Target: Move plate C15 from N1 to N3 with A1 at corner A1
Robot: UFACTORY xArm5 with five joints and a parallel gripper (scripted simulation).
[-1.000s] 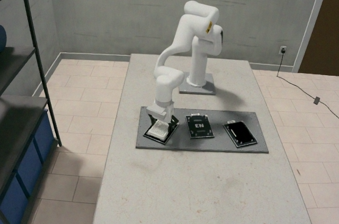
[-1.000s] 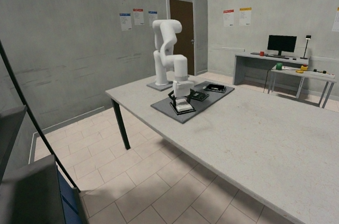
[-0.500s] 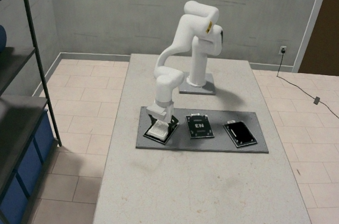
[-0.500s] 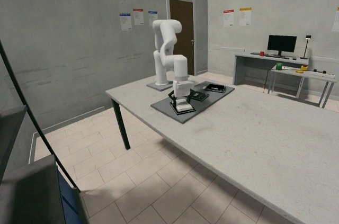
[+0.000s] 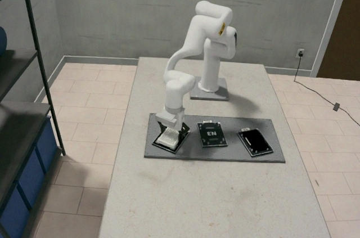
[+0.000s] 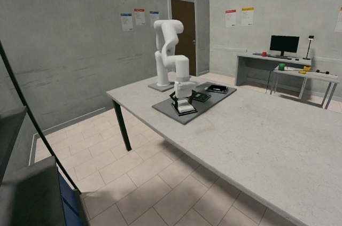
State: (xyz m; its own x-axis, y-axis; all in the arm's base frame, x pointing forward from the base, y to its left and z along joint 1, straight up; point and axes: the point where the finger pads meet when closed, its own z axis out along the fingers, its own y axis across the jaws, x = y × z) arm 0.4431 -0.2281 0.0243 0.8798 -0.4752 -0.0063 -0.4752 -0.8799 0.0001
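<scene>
The robot's gripper (image 5: 172, 129) stood low over the white plate (image 5: 167, 137) on the black nest (image 5: 161, 145) nearest the table's left edge, its black fingers (image 5: 184, 129) straddling the plate and clenched on its sides. The plate, by all appearances C15, lay in that nest on the grey deck (image 5: 212, 155), not yet lifted. Gripping it across the narrow sides probably kept it level for the carry.

The middle nest (image 5: 211, 134), toward the table's centre, bore white lettering on a bare dark face and looked like the landing spot. The third nest (image 5: 255, 141), toward the right edge, held a glossy black plate (image 5: 253, 139), likely C51, well apart from the arm and left alone as the task demands.

The top view showed all three nests in a row and the arm's base plate (image 5: 223, 97) near the far edge. The exterior view showed the gripper (image 6: 182, 101) side-on, its body close above the plate (image 6: 184, 106), but crowded the further nests together. Apart from the middle nest's upside-down N3, neither view made the nest signs or plate labels legible, so the A1 corner could not be told.
</scene>
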